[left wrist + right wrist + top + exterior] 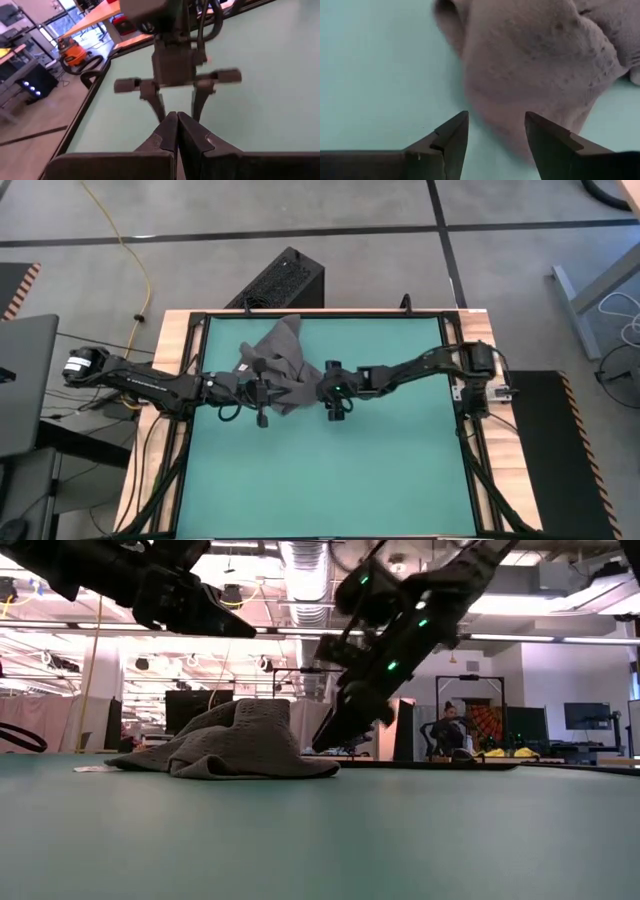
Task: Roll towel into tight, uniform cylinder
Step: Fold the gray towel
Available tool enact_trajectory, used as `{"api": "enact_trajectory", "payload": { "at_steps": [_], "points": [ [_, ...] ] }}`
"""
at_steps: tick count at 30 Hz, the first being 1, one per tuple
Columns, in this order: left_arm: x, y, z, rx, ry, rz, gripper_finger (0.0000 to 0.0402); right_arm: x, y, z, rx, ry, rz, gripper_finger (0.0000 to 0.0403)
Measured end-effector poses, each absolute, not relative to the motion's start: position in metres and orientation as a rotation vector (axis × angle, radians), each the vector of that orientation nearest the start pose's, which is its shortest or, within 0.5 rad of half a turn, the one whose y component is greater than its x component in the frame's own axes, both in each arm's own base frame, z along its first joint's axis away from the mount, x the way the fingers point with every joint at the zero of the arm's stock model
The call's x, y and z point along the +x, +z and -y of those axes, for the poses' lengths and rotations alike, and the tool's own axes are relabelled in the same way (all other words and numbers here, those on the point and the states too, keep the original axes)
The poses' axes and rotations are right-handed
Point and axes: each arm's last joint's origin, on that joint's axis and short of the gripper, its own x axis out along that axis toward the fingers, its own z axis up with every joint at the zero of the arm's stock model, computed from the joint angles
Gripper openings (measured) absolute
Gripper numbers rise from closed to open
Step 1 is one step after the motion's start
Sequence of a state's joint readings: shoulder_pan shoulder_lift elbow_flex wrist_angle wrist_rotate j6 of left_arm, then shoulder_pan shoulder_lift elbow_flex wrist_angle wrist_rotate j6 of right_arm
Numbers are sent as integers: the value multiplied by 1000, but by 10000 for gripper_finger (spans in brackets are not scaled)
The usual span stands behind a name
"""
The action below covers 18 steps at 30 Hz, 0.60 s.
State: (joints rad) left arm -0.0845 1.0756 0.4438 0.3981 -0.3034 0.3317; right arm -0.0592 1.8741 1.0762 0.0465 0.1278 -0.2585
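The dark grey towel [285,355] lies crumpled in a loose heap on the green table, toward its far side and a little left of the middle. In the low view the towel [235,740] rests on its spread lower folds. My left gripper [177,127] is shut and hangs above the heap [245,630], clear of it, pointing toward the table's right. My right gripper [496,120] is open and slants down at the towel's right edge [322,745]. Its two fingers stand either side of a fold of the heap [530,75]. I cannot tell whether they touch it.
A black frame [455,350] borders the green mat, which is bare toward the near edge [330,480]. A black box [285,280] stands on the floor beyond the far edge, and a laptop [25,380] sits off to the left. A person [447,725] sits far back in the room.
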Motion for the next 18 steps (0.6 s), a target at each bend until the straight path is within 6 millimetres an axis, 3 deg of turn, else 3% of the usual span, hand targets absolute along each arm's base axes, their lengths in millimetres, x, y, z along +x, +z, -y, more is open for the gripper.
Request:
{"api": "enact_trajectory", "payload": {
  "at_steps": [6, 10, 13, 18],
  "points": [
    [221, 217, 6, 369, 190, -266, 0, 396, 141, 39, -233, -34, -796, 186],
    [221, 218, 5, 364, 192, -255, 0, 396, 138, 38, -172, -50, -820, 101],
    [221, 218, 7, 355, 175, -251, 0, 388, 157, 29, -122, -21, -835, 23],
    [222, 222, 14, 327, 118, -197, 0, 362, 228, -1, -18, 4, -718, 21]
  ]
}}
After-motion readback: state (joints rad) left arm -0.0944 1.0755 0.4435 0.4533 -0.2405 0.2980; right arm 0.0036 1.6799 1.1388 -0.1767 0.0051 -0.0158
